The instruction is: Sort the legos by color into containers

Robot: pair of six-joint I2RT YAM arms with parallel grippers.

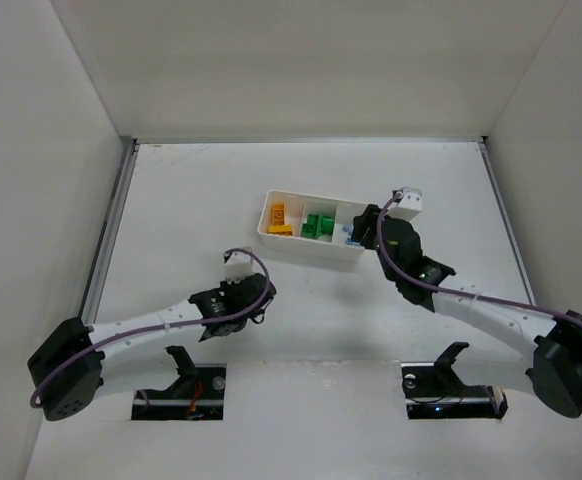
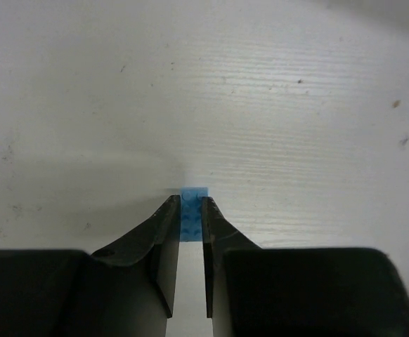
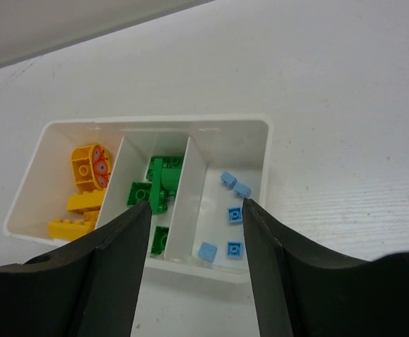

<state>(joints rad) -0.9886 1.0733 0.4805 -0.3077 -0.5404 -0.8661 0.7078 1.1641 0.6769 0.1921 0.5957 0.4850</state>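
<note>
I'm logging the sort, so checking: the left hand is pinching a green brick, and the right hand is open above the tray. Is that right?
No. The brick in the left hand is light blue, not green; the left wrist view shows it. The right hand is open above the tray.

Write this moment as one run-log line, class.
left gripper: shut on light-blue brick | right gripper: open above tray | tray contents: grouped by color

Part of light-blue brick (image 2: 194, 193) hidden between left pincer (image 2: 190, 202) fingers, tray (image 3: 225, 135) far right corner behind right pincer (image 3: 197, 205)
</note>
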